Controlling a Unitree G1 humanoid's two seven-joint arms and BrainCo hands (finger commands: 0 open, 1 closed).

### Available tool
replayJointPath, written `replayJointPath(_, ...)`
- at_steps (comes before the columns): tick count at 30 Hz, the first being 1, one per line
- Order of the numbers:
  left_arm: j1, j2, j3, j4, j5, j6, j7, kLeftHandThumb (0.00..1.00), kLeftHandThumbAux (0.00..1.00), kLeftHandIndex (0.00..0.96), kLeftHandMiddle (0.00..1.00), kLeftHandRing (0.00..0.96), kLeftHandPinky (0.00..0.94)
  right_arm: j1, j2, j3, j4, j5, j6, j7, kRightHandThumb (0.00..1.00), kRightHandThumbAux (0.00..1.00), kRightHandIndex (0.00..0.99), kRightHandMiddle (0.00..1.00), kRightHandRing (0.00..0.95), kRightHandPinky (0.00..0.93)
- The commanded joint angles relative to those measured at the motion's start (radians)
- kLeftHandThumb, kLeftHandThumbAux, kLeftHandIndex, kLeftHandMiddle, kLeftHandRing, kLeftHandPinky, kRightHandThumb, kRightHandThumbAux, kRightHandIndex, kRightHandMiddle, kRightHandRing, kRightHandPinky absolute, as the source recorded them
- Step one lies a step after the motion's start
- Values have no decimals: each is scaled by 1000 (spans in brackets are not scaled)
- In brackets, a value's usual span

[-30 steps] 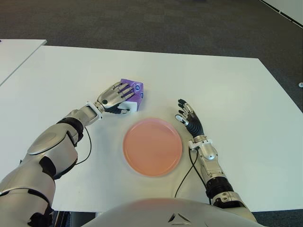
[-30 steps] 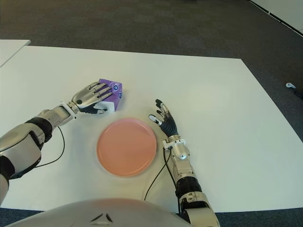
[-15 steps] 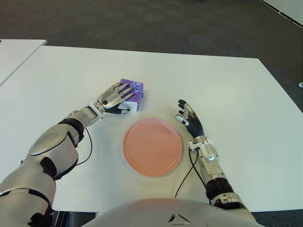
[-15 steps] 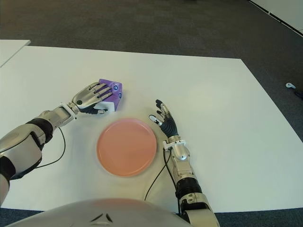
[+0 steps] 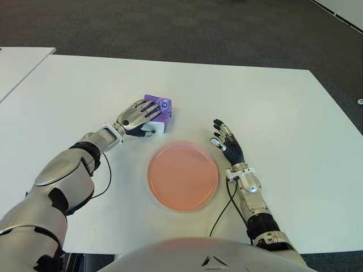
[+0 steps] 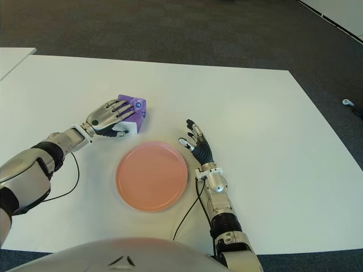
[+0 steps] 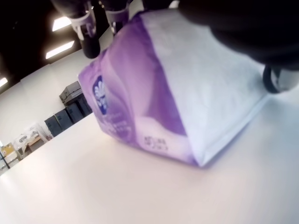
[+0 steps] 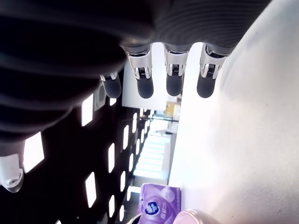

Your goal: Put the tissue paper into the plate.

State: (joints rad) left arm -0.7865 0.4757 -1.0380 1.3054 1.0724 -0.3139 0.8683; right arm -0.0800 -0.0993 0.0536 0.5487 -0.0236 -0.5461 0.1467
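A purple and white tissue pack (image 5: 160, 111) sits on the white table (image 5: 272, 102), just beyond the pink plate (image 5: 182, 175) and to its left. My left hand (image 5: 138, 115) lies over the pack's left side, fingers curled across its top and thumb at its near face, starting to close around it. In the left wrist view the tissue pack (image 7: 163, 93) still rests on the table. My right hand (image 5: 225, 140) shows right of the plate, fingers spread and holding nothing.
A second white table (image 5: 17, 65) stands at the far left, across a narrow gap. Dark carpet (image 5: 187, 28) lies beyond the table's far edge. A black cable (image 5: 222, 207) runs along the table from my right wrist.
My left hand's fingers have curled slightly tighter over the tissue pack. The pack, the plate and the right hand have not moved.
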Motion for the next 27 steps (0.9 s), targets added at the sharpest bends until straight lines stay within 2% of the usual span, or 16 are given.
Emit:
replayJointPath(1, 97, -44, -44, 43, 41, -67, -127, 641, 321, 216, 320, 333, 402, 101, 4, 6, 83, -7, 37, 9, 0, 461, 0, 0, 0, 0)
replayJointPath(3, 100, -51, -35, 46, 24, -73, -149, 688, 354, 281, 391, 393, 446, 102, 3, 6, 83, -6, 37, 11, 0, 463, 0, 0, 0, 0)
replayJointPath(7, 106, -65, -21, 53, -5, -78, -190, 741, 383, 348, 451, 442, 471, 104, -1, 5, 87, -6, 33, 15, 0, 464, 0, 0, 0, 0)
replayJointPath(9, 111, -75, -15, 56, -17, -75, -206, 752, 391, 363, 464, 454, 479, 104, -3, 5, 89, -5, 33, 17, 0, 464, 0, 0, 0, 0)
replayJointPath(18, 126, -98, 10, 61, -55, -47, -211, 776, 414, 451, 637, 640, 669, 106, -7, 2, 89, -7, 39, 17, 0, 456, 0, 0, 0, 0)
replayJointPath(20, 129, -100, 16, 61, -61, -42, -203, 754, 545, 446, 678, 683, 716, 106, -6, 2, 89, -7, 42, 17, 0, 452, 0, 0, 0, 0)
replayJointPath(22, 131, -103, 19, 60, -63, -32, -190, 743, 611, 441, 703, 710, 743, 109, -5, 2, 86, -7, 45, 15, 0, 453, 0, 0, 0, 0)
replayJointPath(27, 133, -108, 21, 58, -65, -10, -175, 736, 672, 439, 746, 752, 778, 115, -2, 2, 81, -1, 39, 20, 0, 458, 0, 0, 0, 0)
